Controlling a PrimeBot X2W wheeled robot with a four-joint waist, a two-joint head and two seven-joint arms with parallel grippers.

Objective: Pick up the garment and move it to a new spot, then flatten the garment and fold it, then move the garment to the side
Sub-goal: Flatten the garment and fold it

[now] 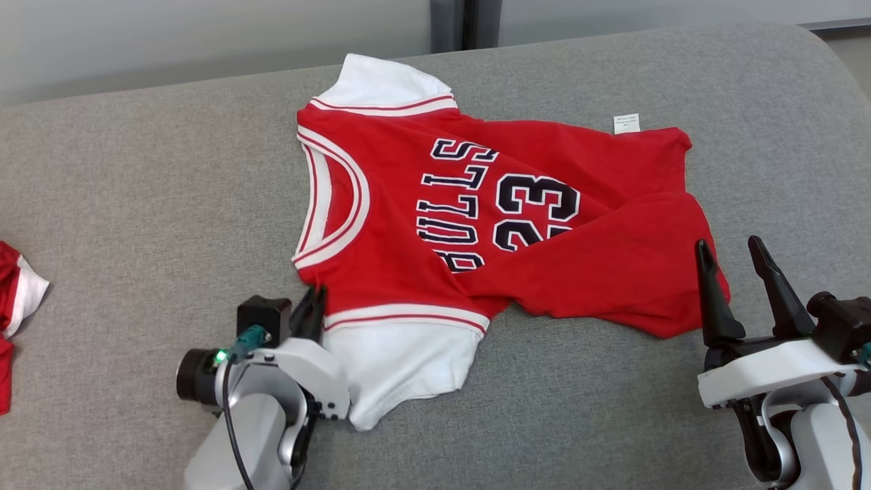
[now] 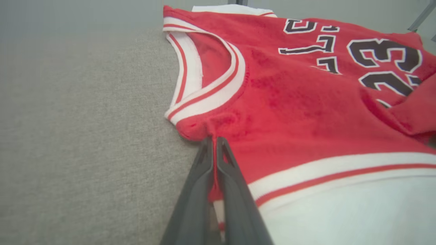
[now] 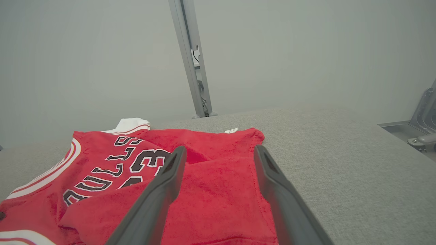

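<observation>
Pinching red shoulder edge, left gripper (image 1: pixel 311 303) clenched on garment (image 1: pixel 395 272), lower left of frame. Right gripper (image 1: pixel 728 246) released, poised by rumpled hem, lower right. Garment lies mid-frame on grey surface (image 1: pixel 136 204); lift, move apparently done, flattening under way, folding and moving aside left.
</observation>
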